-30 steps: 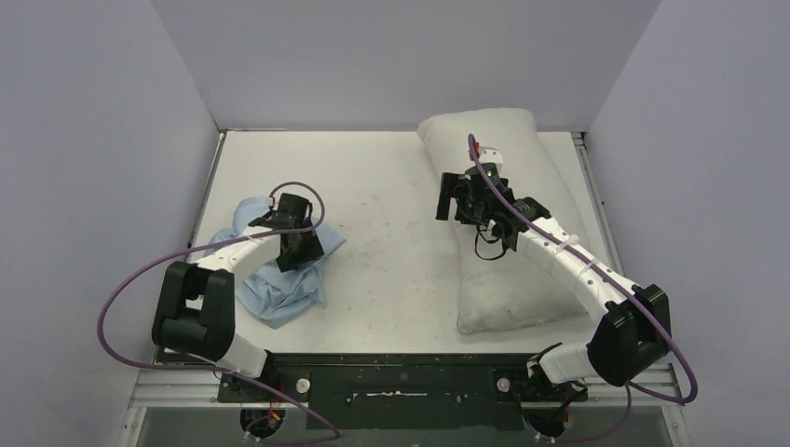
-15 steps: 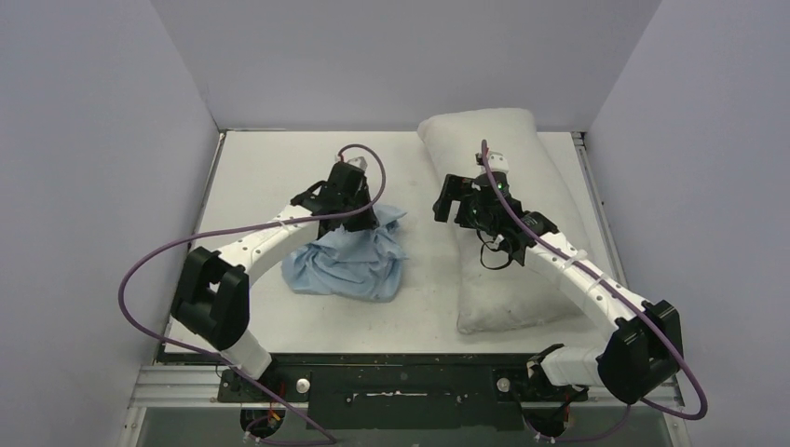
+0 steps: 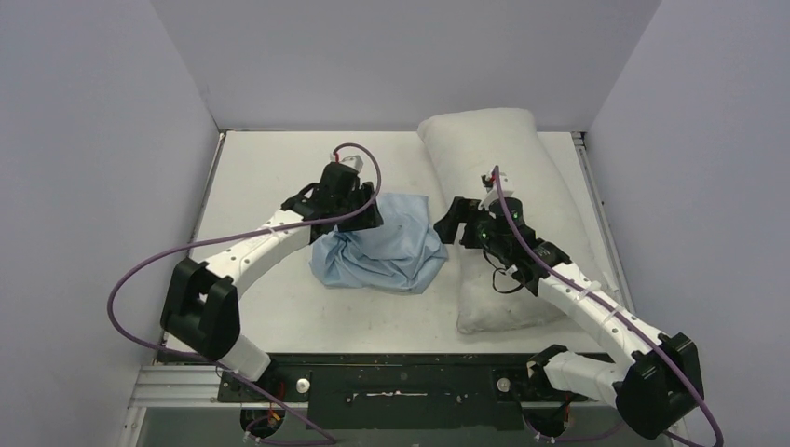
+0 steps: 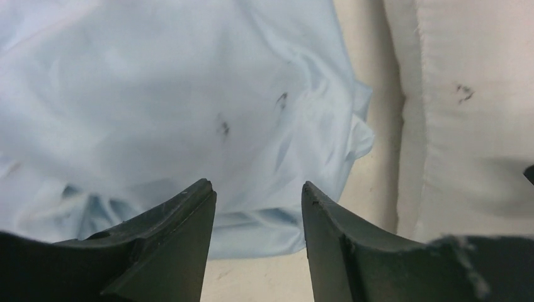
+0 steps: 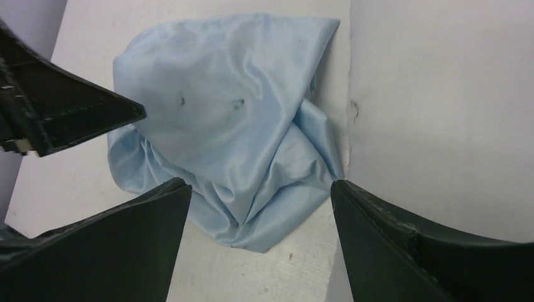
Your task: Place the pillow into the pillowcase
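Lying crumpled at frame centre, light blue pillowcase [image 3: 387,250], right edge just short of the white pillow [image 3: 508,154] along the right side, left gripper [image 4: 258,189] at the cloth's upper left, jaws moderately apart, gripping nothing, right gripper [image 5: 259,184] spread wide and empty over the pillow's left edge

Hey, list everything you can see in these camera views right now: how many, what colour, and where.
pillow: one, white, right side of the table, running far to near
pillowcase: one, light blue, crumpled, mid-table just left of the pillow
table: one, white, scuffed
walls: pale lilac, on three sides
cables: two, purple, one looping along each arm
left arm: one, white and black, reaching to the pillowcase
right arm: one, white and black, above the pillow
left gripper: black, jaws open, over the pillowcase
right gripper: black, jaws wide open, at the pillow's left edge
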`<state>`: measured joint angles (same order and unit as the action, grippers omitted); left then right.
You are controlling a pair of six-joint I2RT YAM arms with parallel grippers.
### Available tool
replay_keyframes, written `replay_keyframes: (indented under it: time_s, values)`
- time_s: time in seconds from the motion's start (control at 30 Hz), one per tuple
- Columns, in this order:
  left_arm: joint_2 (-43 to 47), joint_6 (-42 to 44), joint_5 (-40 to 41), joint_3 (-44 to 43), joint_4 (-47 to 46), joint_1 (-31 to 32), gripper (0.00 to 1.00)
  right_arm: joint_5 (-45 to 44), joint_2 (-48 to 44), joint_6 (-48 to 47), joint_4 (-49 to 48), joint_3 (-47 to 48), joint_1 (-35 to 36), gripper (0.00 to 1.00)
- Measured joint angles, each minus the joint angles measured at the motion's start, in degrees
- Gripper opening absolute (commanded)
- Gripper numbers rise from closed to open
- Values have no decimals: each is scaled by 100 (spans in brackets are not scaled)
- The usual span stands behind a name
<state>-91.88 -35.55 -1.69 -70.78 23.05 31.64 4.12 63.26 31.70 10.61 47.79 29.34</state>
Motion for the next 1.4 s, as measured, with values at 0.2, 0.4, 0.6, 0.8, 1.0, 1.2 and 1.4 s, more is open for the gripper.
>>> replay_keyframes:
  time_s: [0.2, 0.4, 0.6, 0.8, 1.0, 1.2, 1.4]
  values:
    - [1141, 195, 225, 942, 175, -46, 51, 511, 87, 13, -94, -649, 42, 52]
    - [1556, 195, 63, 1690, 72, -129, 52, 505, 345, 48, -326, -651, 114, 44]
    - [1788, 267, -140, 1956, 118, -138, 55, 223, 1032, 116, -656, -616, 131, 44]
    - [2396, 656, -133, 1952, 136, -133, 57, -74, 1843, 376, -859, -446, 188, 48]
    - [2924, 940, 4, 2186, 98, -131, 58, -249, 2352, 505, -1182, -352, 238, 46]
    - [3032, 964, 146, 2398, 173, -125, 57, -170, 2789, 463, -1263, -151, 243, 2]
    - [2815, 839, 343, 2273, 245, -125, 57, 28, 2487, 188, -1220, -136, 457, 0]
